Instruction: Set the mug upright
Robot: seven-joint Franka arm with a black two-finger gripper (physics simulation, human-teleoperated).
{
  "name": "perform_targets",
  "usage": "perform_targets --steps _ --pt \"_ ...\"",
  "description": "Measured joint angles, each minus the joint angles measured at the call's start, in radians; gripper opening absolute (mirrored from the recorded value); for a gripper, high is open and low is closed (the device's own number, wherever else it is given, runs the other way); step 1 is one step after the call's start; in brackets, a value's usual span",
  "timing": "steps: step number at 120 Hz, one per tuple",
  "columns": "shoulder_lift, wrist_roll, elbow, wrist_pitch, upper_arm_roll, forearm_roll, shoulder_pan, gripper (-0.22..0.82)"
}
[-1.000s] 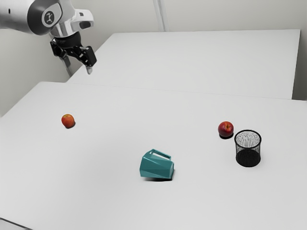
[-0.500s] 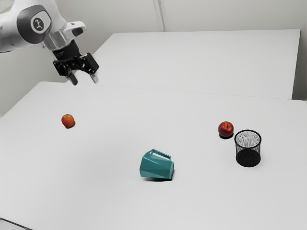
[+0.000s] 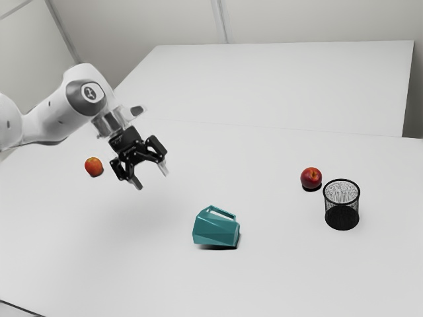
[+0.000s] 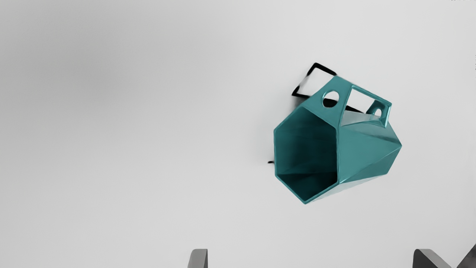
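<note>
I am finding the mug (image 3: 216,228) lying on its side, righting outstanding; my fingers (image 4: 199,259) are hanging wide open and empty, toward the exterior view's left.

The mug (image 3: 216,229) is teal and faceted, with flat angular sides, and it lies on its side on the surface. Its open mouth, a many-sided rim around a dark hollow, faces toward the exterior view's right, and its base toward that view's left. The angular handle, pierced by a round hole near the rim, sticks upward, clear of the surface.
</note>
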Motion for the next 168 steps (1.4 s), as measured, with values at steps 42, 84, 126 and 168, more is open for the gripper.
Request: perform_targets --steps 42,84,126,168 --pt "0.144 -0.008 -0.040 0.026 -0.002 -0.212 -0.014 0.60" --pt "0.199 -0.015 -0.059 0.036 -0.031 -0.374 -0.026 0.60" --pt "0.237 -0.024 -0.060 0.068 -0.080 -0.444 -0.027 0.60" --pt "0.265 -0.029 -0.056 0.103 -0.110 -0.471 -0.034 0.54"
